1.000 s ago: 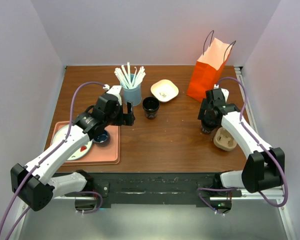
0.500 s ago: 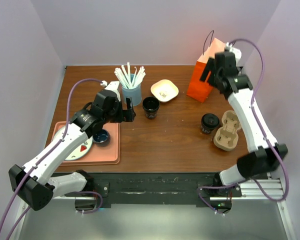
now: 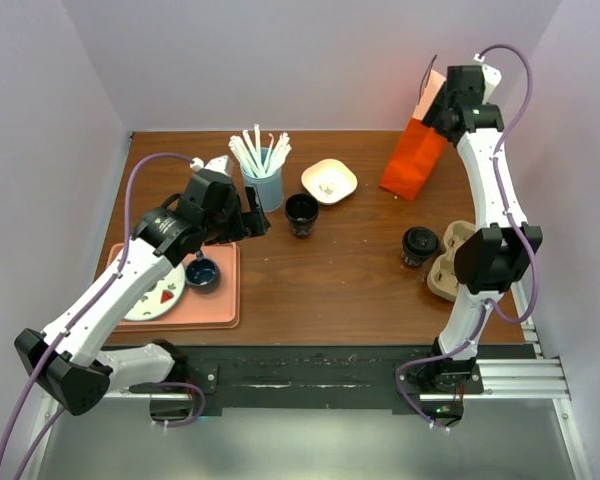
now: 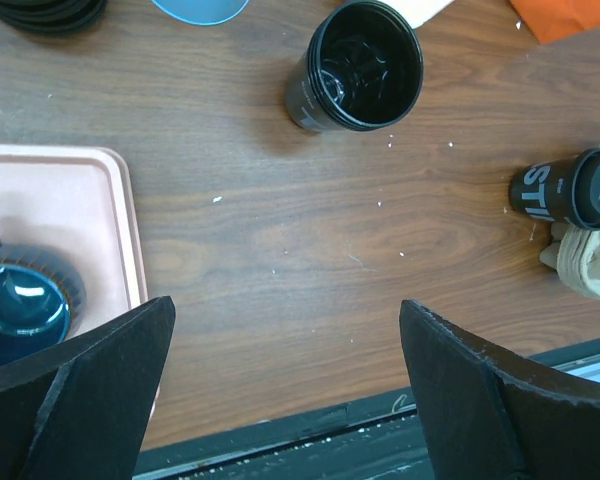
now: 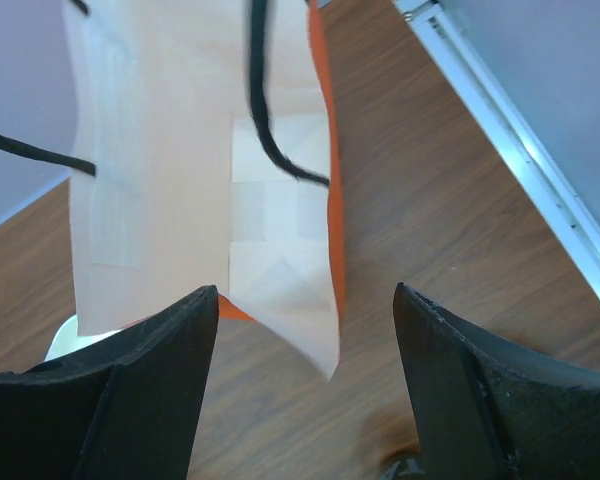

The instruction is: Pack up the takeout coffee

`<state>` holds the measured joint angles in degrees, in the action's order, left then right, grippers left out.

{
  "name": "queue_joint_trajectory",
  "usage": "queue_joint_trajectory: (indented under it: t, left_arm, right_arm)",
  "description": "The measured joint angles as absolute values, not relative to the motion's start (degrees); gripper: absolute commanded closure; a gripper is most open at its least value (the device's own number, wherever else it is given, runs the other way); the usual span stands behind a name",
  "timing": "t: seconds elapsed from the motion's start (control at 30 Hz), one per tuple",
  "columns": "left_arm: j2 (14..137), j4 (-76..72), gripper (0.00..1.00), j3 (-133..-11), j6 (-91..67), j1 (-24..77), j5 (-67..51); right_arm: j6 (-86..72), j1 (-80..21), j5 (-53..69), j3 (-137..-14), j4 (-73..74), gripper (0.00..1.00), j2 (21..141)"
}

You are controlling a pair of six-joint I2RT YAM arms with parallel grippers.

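Observation:
The takeout coffee (image 3: pixel 418 245), a black lidded cup, stands on the table beside the cardboard cup carrier (image 3: pixel 452 268). It also shows at the right edge of the left wrist view (image 4: pixel 570 190). The orange paper bag (image 3: pixel 412 155) stands at the back right. My right gripper (image 3: pixel 443 103) is open and empty, high over the bag's open mouth (image 5: pixel 200 150), with the right wrist view (image 5: pixel 305 380) looking down into the pale inside. My left gripper (image 3: pixel 250 218) is open and empty, next to the blue tumbler and above bare table (image 4: pixel 285 400).
An open black cup (image 3: pixel 301 212) without a lid stands mid-table (image 4: pixel 365 65). A light blue tumbler of white straws (image 3: pixel 263 185) and a cream bowl (image 3: pixel 328 180) stand behind it. A pink tray (image 3: pixel 220 300) holds a plate and a dark blue mug (image 3: pixel 202 272). A metal rail (image 5: pixel 510 130) runs along the right edge.
My right gripper left the lidded cup beside the carrier and rose back to the orange bag's mouth. My left arm rose slightly.

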<state>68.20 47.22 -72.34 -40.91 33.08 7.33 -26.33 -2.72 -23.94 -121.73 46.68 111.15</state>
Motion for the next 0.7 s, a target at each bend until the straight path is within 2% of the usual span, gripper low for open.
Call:
queue_joint_trajectory:
  t: [0.23,0.47,0.7]
  left_arm:
    - [66.2,49.0,0.00,-72.5,-43.0,33.1,7.9]
    - [66.2,49.0,0.00,-72.5,-42.4,33.1,7.9]
    - [66.2,48.9,0.00,-72.4,-41.3,33.1,8.3]
  right_arm:
    - [-26.2,-0.9,-22.0,-122.0,46.5,0.28,111.4]
    - [-26.0,-1.1,-19.0,-122.7,45.5,0.21,111.4]
    - [-25.1,-0.4,-23.4,-125.6,45.4,0.24,111.3]
